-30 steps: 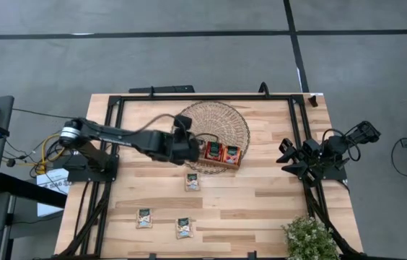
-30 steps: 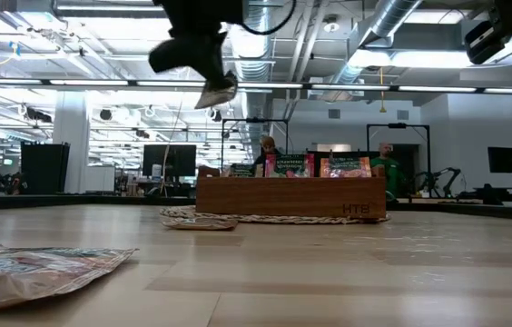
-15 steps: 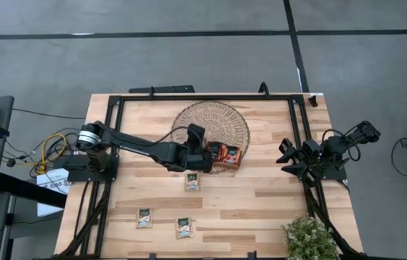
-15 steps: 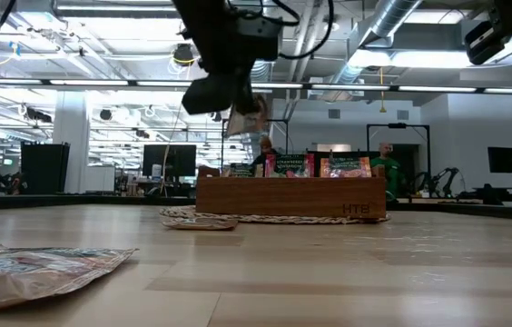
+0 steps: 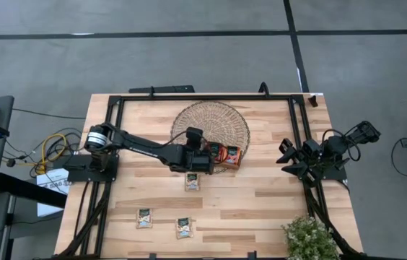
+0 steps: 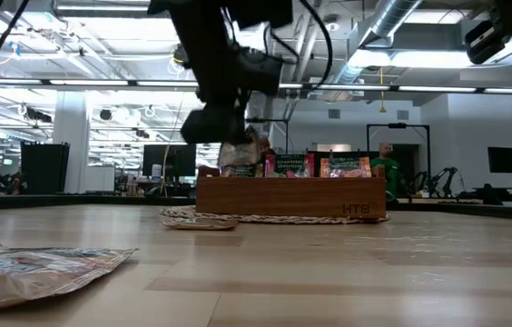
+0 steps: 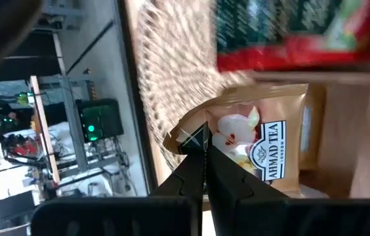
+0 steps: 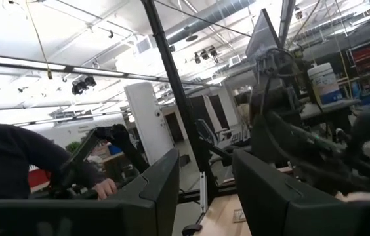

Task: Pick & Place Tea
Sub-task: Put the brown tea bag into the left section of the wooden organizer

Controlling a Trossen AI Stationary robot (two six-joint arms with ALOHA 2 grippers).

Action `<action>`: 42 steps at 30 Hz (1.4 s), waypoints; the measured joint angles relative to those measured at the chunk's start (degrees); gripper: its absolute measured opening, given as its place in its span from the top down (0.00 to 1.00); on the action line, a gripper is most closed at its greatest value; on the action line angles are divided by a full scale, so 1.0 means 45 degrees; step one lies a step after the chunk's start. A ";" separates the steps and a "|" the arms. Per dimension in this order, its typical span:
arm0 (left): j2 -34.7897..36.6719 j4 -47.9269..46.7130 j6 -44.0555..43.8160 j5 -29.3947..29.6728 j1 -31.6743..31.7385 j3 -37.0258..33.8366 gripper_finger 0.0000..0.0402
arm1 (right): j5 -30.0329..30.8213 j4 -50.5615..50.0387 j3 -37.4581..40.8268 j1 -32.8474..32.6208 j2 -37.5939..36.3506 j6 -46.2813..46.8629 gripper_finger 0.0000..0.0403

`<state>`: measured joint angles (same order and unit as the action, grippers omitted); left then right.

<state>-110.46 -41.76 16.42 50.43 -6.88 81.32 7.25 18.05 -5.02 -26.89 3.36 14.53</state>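
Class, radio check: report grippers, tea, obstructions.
Left gripper shut on cream sachet, above wooden tray. Right gripper parked, open, at table's right edge. Nothing blocking.

I work in a robotics lab, a big open industrial hall rather than anyone's home. Over my wooden table [image 5: 261, 202] run bare silver ducts [image 6: 392, 32] and pipes, with strip lights hung from an unfinished ceiling. Across the room stand black metal frames [image 6: 415, 150], dark monitors [image 6: 170, 162] and more benches crowded with gear (another arm rig seems to sit far off). Two people [image 6: 385, 162] are at a far bench. The floor [image 5: 189, 50] around my table is grey, marked with dark lines, and loose cables [image 5: 48, 148] trail beside my base.
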 joint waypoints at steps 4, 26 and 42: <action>-0.0475 -0.0119 -0.0079 0.0175 0.0108 -0.0005 1.00 | -0.0053 -0.0002 0.0000 -0.0019 -0.0004 0.0005 0.67; -0.1101 -0.0148 -0.0877 -0.0100 0.0211 -0.0010 1.00 | -0.0288 0.0021 0.0000 -0.0019 0.0000 0.0093 0.67; -0.1096 -0.0131 -0.0717 -0.0363 0.0211 -0.0010 1.00 | -0.0289 0.0081 0.0000 -0.0019 0.0000 0.0087 0.67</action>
<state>-115.39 -42.35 13.19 48.80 -5.93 81.28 5.95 18.41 -5.02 -26.98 3.36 14.92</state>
